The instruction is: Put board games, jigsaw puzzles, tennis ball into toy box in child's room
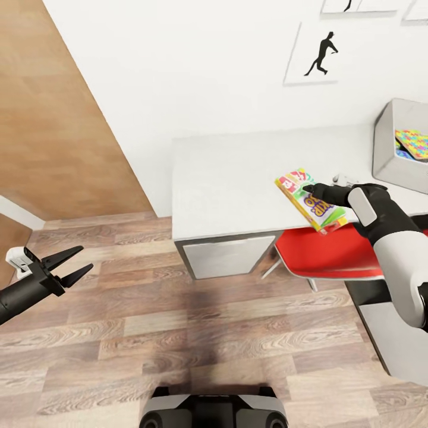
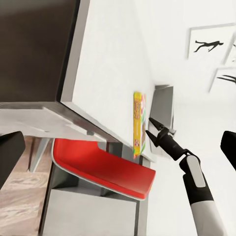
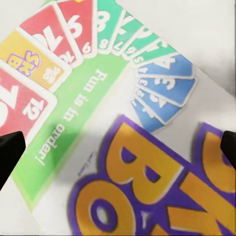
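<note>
White wall (image 1: pixel 196 71) w/ silhouette prints (image 1: pixel 320 54). Wood-plank floor (image 1: pixel 196 333). Wood panel (image 1: pixel 53 131) at left. White table (image 1: pixel 238 178), red chair (image 1: pixel 333 252) tucked under its front edge.

Left arm comes in low from the 8 o'clock edge of the head view, dark forearm angled up toward 2 o'clock, and the left gripper (image 1: pixel 76 266) is spread wide, its two black fingers clearly parted with nothing between them. Right arm enters from 4 o'clock, white upper link bent at the elbow, dark wrist reaching toward 10 o'clock. The right gripper (image 1: pixel 310 190) is open over the board game (image 1: pixel 309 200), not holding it.
</note>
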`<state>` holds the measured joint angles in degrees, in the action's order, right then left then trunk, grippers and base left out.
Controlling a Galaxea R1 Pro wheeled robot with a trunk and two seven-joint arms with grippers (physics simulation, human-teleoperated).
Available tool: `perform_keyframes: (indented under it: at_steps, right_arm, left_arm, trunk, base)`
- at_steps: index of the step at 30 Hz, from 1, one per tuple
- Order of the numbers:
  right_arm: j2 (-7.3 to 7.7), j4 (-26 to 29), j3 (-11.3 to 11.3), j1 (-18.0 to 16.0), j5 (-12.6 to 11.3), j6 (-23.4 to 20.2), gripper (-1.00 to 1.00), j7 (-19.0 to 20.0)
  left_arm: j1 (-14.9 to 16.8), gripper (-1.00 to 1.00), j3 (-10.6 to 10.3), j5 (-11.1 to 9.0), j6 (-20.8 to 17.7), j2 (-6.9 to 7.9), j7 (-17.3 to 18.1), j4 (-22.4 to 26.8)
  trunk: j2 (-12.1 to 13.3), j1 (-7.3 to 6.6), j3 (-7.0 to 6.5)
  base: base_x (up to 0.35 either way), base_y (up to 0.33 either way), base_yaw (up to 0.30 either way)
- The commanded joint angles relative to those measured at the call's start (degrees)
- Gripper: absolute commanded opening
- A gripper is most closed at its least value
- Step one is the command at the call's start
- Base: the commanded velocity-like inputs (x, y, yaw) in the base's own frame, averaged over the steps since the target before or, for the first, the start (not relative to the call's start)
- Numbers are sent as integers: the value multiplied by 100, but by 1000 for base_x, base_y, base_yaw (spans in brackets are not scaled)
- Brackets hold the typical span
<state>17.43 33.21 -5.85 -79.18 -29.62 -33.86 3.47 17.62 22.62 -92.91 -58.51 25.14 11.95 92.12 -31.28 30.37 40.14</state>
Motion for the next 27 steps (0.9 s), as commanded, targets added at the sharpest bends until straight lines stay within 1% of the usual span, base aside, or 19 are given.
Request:
perform_keyframes:
  at_steps: [1,7,14,27]
  right_arm:
    - [7,-315,-26,-1,44,-19,100,13]
    - [4,-268,-23,-1,44,-161,100,13]
    - [-1,-3,-13,-1,41,-315,100,13]
    - [1,188,-1,2,36,-376,100,13]
  left_arm:
    - [4,100,5,54,-19,0,52,-1]
    - [4,100,5,54,-20,0,51,0]
    - [6,100,5,54,-20,-6,46,-1]
    - [10,100,5,54,-20,-5,52,-2]
  trunk:
    - [-5,2,6]
    - [-5,2,6]
    - [-5,2,6]
    - [-5,2,6]
  base:
    - [-97,0,0]
    - [-49,0,0]
    - [-16,0,0]
    - [-5,0,0]
